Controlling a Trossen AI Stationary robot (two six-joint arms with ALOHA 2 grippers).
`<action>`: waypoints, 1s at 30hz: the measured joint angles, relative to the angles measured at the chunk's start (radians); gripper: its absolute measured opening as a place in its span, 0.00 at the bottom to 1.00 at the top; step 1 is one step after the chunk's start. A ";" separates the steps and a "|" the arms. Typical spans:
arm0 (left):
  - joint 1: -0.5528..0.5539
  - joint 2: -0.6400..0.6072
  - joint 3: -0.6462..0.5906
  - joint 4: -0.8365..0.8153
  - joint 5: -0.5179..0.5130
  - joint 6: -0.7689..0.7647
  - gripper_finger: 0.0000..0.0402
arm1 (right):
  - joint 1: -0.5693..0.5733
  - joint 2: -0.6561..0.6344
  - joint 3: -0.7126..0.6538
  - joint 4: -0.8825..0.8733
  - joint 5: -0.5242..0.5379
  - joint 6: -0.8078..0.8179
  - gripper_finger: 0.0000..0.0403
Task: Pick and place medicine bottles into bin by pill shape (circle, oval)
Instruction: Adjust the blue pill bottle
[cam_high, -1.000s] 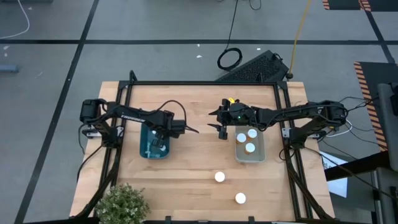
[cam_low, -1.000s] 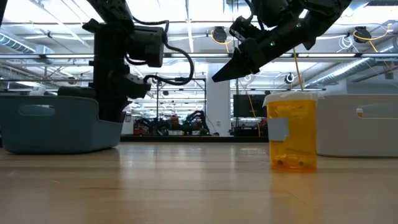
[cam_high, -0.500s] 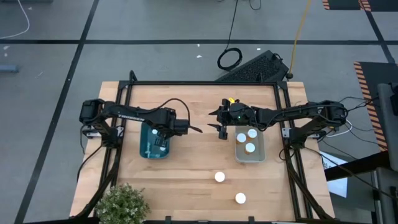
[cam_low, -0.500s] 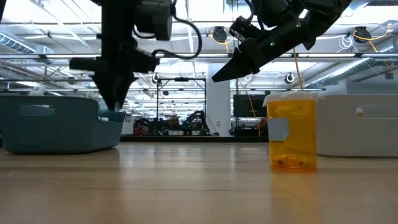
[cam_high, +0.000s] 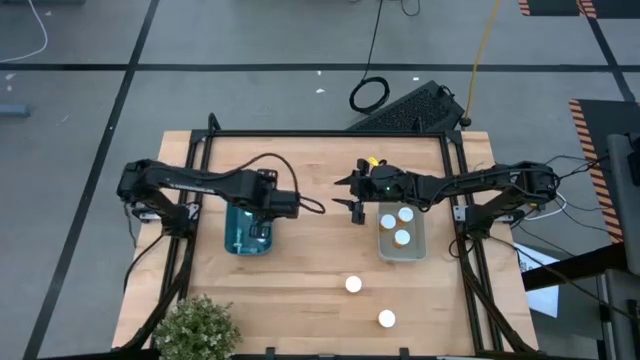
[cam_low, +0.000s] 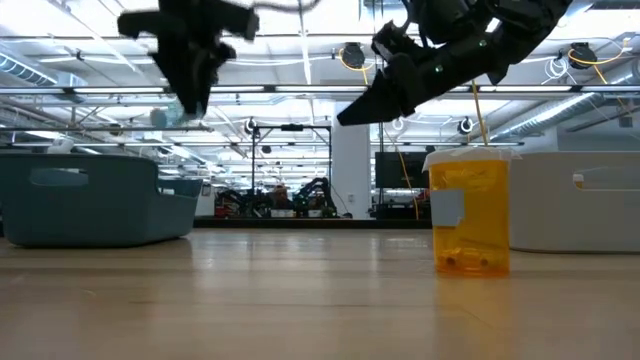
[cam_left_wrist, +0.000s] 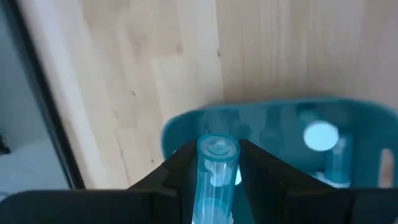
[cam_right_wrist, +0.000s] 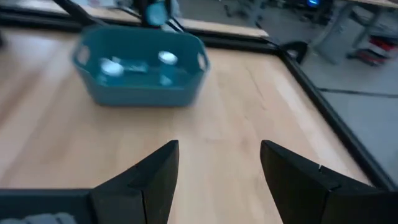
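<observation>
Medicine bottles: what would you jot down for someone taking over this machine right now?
Left pincer: shut on a bottle, above the teal bin, which holds at least two others.
Right pincer: open, empty, beside the pale bin.
Done: three bottles in the pale bin.
To do: two bottles loose on the table; held bottle needs placing.

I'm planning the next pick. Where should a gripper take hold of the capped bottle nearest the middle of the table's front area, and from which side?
Grip the bottle across its round white cap or the body just below it, coming straight down from above. It stands upright and alone on the bare table, so the fingers have room on both sides. The open right gripper, hanging above the table beside the white bin, is nearer.
</observation>
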 joint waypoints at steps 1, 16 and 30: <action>-0.003 -0.023 0.002 0.015 -0.005 -0.010 0.28 | 0.000 0.000 -0.001 0.012 -0.020 0.007 0.54; -0.085 -0.188 -0.001 0.514 -0.073 0.034 0.28 | 0.094 0.000 -0.002 0.216 -0.058 0.042 0.54; -0.095 -0.199 -0.249 1.165 -0.051 0.158 0.28 | 0.104 0.000 -0.046 0.288 -0.058 0.067 0.54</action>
